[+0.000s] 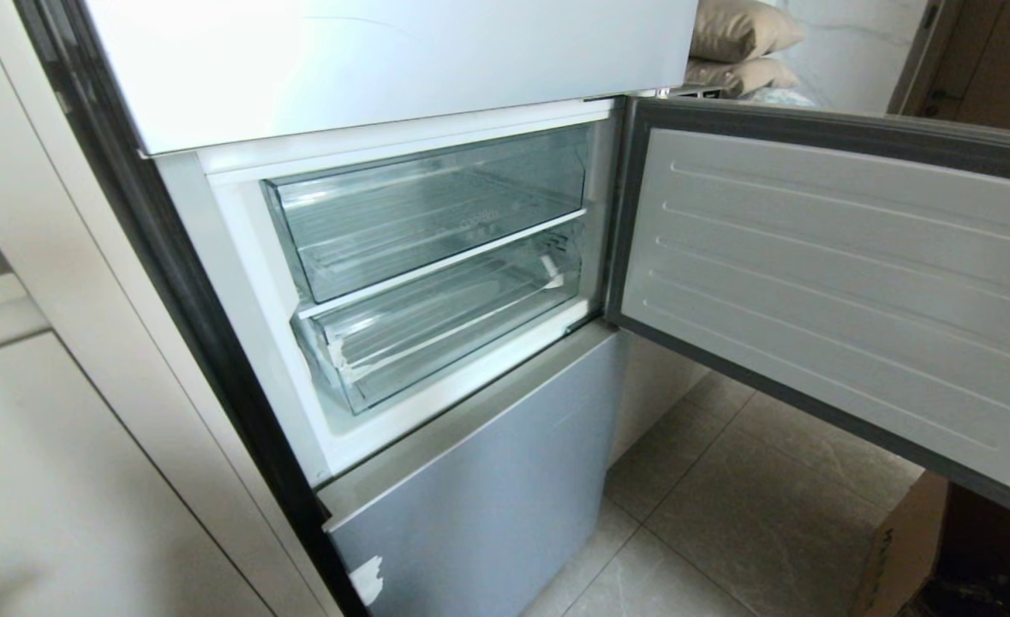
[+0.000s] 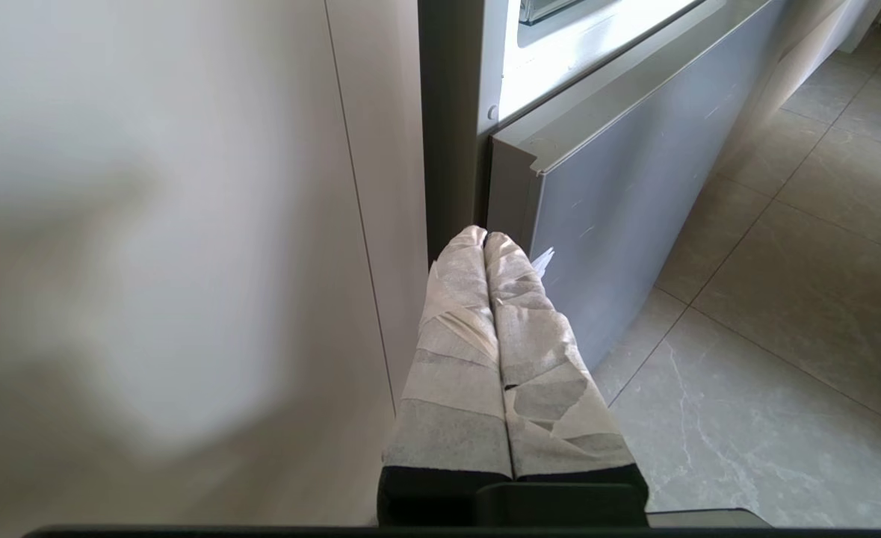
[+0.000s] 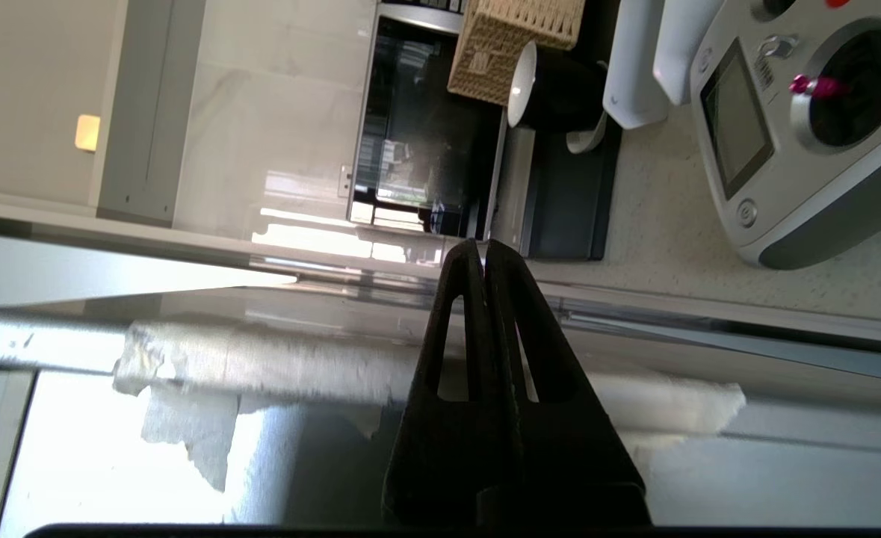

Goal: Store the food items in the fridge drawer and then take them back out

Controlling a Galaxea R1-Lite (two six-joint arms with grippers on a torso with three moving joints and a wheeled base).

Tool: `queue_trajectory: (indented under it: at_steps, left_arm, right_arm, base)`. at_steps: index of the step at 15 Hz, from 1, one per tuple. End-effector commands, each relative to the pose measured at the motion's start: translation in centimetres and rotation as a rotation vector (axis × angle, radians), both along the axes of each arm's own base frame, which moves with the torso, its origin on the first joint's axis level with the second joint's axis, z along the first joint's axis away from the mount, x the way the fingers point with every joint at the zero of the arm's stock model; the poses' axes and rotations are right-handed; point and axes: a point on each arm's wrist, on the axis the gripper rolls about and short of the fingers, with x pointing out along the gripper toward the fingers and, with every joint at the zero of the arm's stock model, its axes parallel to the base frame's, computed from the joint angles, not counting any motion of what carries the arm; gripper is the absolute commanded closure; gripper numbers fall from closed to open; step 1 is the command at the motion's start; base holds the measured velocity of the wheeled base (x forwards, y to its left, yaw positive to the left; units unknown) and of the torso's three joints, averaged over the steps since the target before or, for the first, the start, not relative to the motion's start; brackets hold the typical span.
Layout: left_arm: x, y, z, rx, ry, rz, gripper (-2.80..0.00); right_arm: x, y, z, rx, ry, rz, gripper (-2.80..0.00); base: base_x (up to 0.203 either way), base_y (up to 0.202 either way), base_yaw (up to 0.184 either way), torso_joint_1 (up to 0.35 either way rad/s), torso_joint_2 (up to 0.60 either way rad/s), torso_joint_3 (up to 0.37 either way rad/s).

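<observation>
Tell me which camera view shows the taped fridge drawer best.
The head view: the fridge drawer appears whole there, pushed in under the upper clear drawer, with white tape at its front corner. The left wrist view catches only a sliver of clear plastic at its top edge. The right wrist view does not show it recognisably.

fridge drawer below coolBox drawer, door right

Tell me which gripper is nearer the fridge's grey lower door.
Left. The left gripper, shut, sits off the grey lower door's top corner, beside the cabinet panel. The right gripper, shut, points over a tape-wrapped edge toward a counter; the door is absent from its view.
</observation>
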Motion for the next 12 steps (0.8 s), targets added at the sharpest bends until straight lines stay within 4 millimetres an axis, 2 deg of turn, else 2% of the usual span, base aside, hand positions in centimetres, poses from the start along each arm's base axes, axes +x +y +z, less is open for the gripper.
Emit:
queue_trajectory:
  at_steps: [1,4,6,12]
  left_arm:
    - [0.0,0.0,0.0,0.000,0.002,0.001,0.00]
    - [0.0,0.0,0.0,0.000,0.002,0.001,0.00]
    - [0.0,0.0,0.0,0.000,0.000,0.001,0.00]
    - [0.0,0.0,0.0,0.000,0.002,0.001,0.00]
  right_arm:
    - [-0.3,0.5,0.4,-0.003,-0.005,0.012,0.00]
    - [-1.0,1.7,0.9,-0.012,-0.010,0.010,0.00]
    - [-1.9,3.2,1.4,-0.022,-0.016,0.010,0.00]
    - [-5.9,10.2,1.6,-0.049,-0.024,0.065,0.00]
  base:
    - [0.000,0.000,0.000,0.000,0.00,0.000]
    - [0.000,0.000,0.000,0.000,0.00,0.000]
    - [0.000,0.000,0.000,0.000,0.00,0.000]
    - [0.000,0.000,0.000,0.000,0.00,0.000]
